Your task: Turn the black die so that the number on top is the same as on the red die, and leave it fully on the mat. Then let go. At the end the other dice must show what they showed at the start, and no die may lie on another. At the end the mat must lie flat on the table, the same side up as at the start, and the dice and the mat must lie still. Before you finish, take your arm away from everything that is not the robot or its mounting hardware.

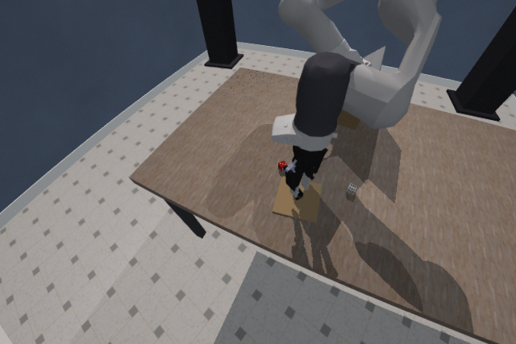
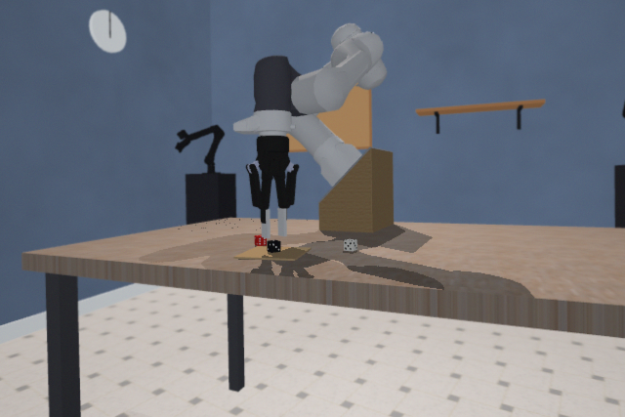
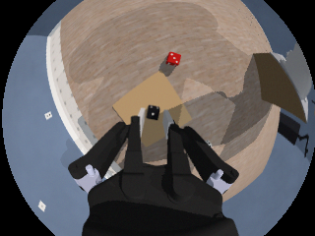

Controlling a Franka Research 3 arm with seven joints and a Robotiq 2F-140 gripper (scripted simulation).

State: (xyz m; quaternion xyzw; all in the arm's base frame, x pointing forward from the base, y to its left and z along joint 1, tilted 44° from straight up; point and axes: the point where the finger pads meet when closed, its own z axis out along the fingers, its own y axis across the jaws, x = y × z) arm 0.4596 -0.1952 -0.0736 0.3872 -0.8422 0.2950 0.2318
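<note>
The black die [image 2: 273,245] lies on the tan mat [image 2: 272,253], also in the wrist view [image 3: 153,112] on the mat [image 3: 141,101]. My gripper [image 2: 272,229] hangs straight above the black die, fingertips a little over it and not touching. The fingers stand partly open with a narrow gap and nothing between them [image 3: 153,126]. The red die [image 2: 260,240] sits on the table just beyond the mat's far edge, also in the wrist view [image 3: 173,58] and in the top view [image 1: 281,164]. I cannot read the pips on top of either die.
A white die [image 2: 350,244] lies on the table right of the mat, also in the top view [image 1: 351,191]. A tall wooden wedge block [image 2: 359,195] stands behind it. The table's front edge is close to the mat [image 1: 297,203].
</note>
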